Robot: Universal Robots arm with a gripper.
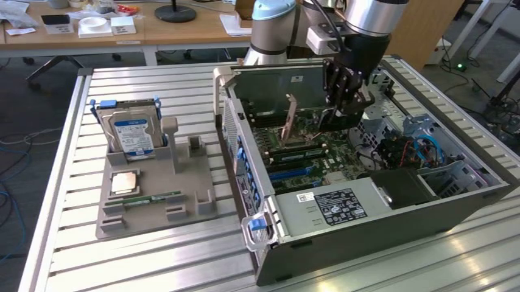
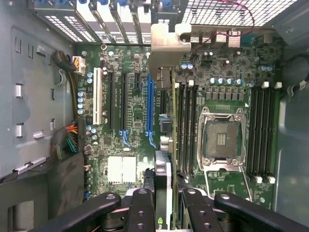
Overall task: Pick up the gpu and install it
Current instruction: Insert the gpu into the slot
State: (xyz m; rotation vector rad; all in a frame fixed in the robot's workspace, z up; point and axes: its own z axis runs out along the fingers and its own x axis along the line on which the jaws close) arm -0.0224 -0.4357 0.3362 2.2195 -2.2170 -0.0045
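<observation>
My gripper (image 2: pixel 166 212) is inside the open computer case (image 1: pixel 243 182), shut on the gpu (image 2: pixel 163 174). In the wrist view the card is edge-on between the black fingers (image 2: pixel 140 208), and its metal end bracket (image 2: pixel 166 46) points toward the case's rear slot covers. The card hangs over the green motherboard (image 2: pixel 130 145), just beside the long blue expansion slot (image 2: pixel 148 106). I cannot tell whether it touches the board. From the exterior view, the gripper (image 1: pixel 341 112) hangs over the motherboard with the gpu's brownish end (image 1: pixel 289 121) sticking out toward that view's left.
A grey parts holder (image 1: pixel 182 188) at the exterior view's left carries a silver hard drive (image 1: pixel 134 137), a CPU (image 1: pixel 123 182) and a RAM stick (image 1: pixel 154 199). Inside the case are the bare CPU socket (image 2: pixel 219 140), cables (image 2: pixel 67 140) and the power supply (image 1: pixel 341 204).
</observation>
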